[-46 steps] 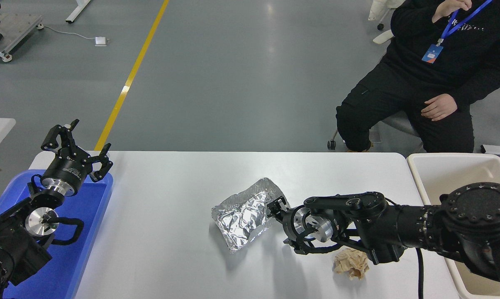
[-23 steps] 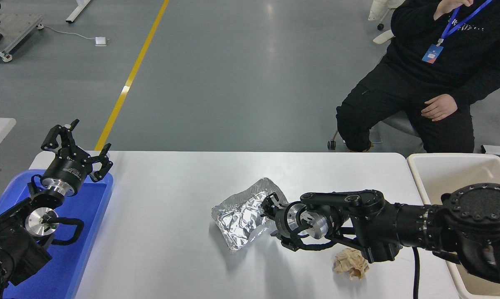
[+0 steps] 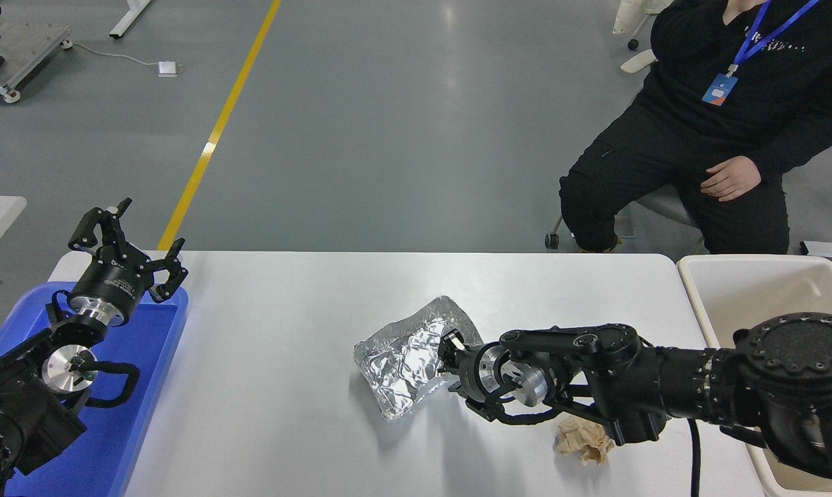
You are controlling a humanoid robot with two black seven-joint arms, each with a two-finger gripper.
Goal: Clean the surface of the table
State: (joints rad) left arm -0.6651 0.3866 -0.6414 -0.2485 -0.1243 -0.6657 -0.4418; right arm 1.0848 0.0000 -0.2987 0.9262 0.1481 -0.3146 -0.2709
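The white table surface (image 3: 277, 400) carries a crumpled silver foil tray (image 3: 402, 359) at its middle and a wad of brown paper (image 3: 583, 440) near the front right. My right gripper (image 3: 450, 343) reaches in from the right and is shut on the foil tray's right rim, with that edge slightly raised. The brown paper lies just below my right forearm, partly covered by it. My left gripper (image 3: 127, 238) stays parked at the left, open, over the far end of the blue tray.
A blue plastic tray (image 3: 150, 366) sits at the table's left edge under my left arm. A cream plastic tub (image 3: 754, 279) stands at the right edge. A person (image 3: 719, 110) in black sits beyond the far right corner.
My right gripper slid left onto the foil tray's right rim and its fingers came together there. The foil's right edge shifted a little. The left arm stayed still.
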